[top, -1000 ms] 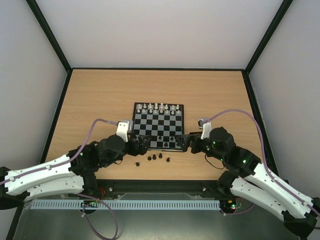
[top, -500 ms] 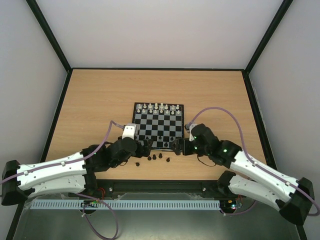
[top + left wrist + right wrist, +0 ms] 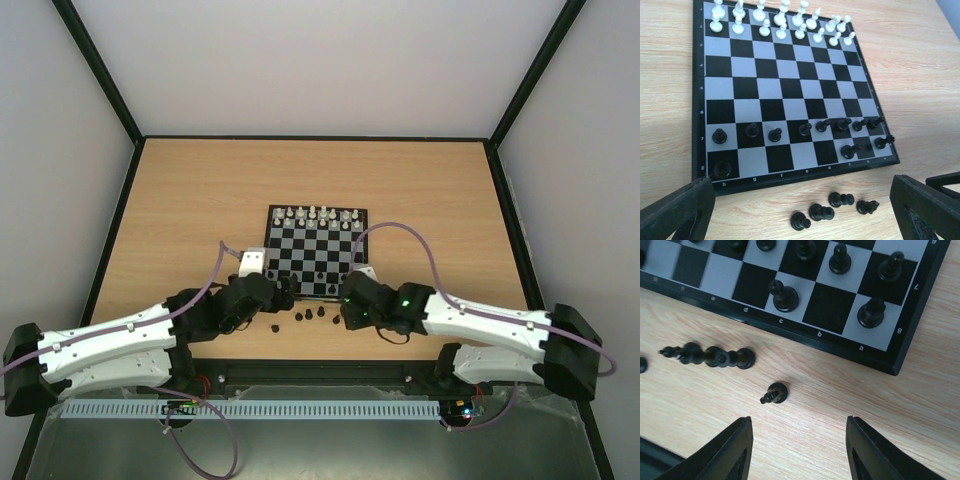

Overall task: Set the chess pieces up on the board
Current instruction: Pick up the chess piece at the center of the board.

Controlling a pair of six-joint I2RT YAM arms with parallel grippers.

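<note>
Since the piece (image 3: 775, 393) stands upright on the worktop (image 3: 840, 405) just ahead of the right gripper (image 3: 797, 437), between its parted, empty fingers (image 3: 735, 450), it looks light, hard and apt to tip; pinch across its body. The board (image 3: 790, 329) lies beyond. The left gripper (image 3: 802, 200) gapes wide, empty.

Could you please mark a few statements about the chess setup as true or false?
1. The white pieces stand on the two far rows of the board. True.
2. Every one of the black chess pieces is on the board. False: several stand on the table by its near edge.
3. The left pincer is open and empty. True.
4. The right pincer grips a black piece. False: its jaws stand apart, and that piece stands untouched on the table just ahead of them.
</note>
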